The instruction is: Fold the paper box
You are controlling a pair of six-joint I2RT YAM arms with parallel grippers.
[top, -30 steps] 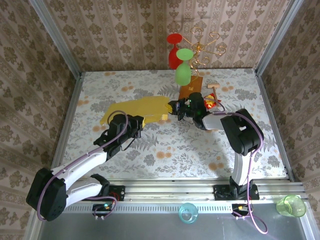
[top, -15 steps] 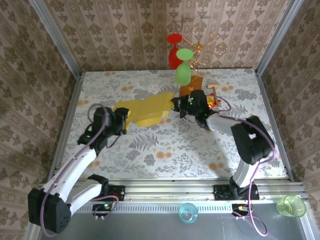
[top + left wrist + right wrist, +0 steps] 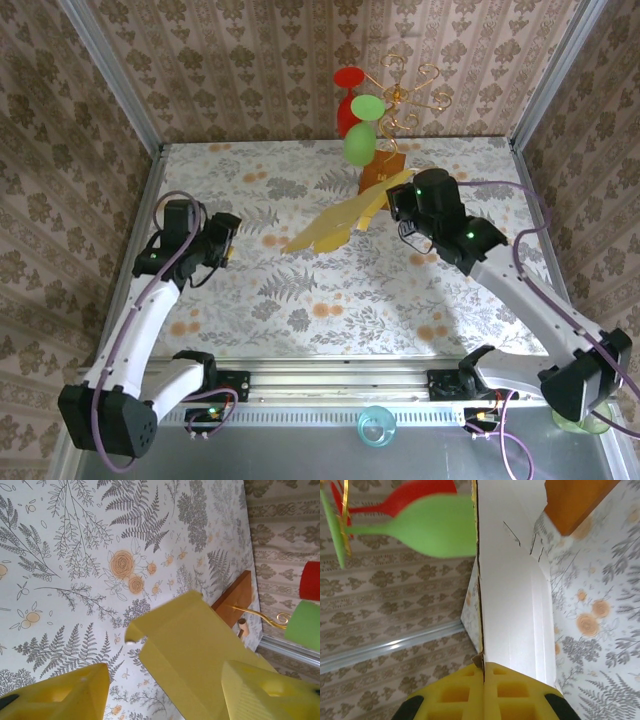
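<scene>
The paper box [image 3: 335,225] is a mustard-yellow sheet that hangs tilted above the table's middle, its high end at the right. My right gripper [image 3: 397,196] is shut on that high edge. In the right wrist view the box's white inner side [image 3: 515,605] runs away from the closed right gripper [image 3: 484,672]. My left gripper [image 3: 222,247] stands open to the left of the box, apart from it. From the left wrist, the yellow outer side of the box [image 3: 195,650] shows beyond the spread fingers [image 3: 75,692] of the left gripper [image 3: 165,675], with nothing between them.
A brown wooden block [image 3: 381,175] with a gold wire stand [image 3: 410,95] stands at the back, a red glass [image 3: 347,100] and a green glass [image 3: 361,140] hanging from it, close behind the box. Patterned walls enclose the table. A cyan cup [image 3: 376,425] sits on the front rail.
My left gripper has opened, let go of the box and drawn back to the left. The right gripper has lifted the box off the table and swung right, tilting it.
</scene>
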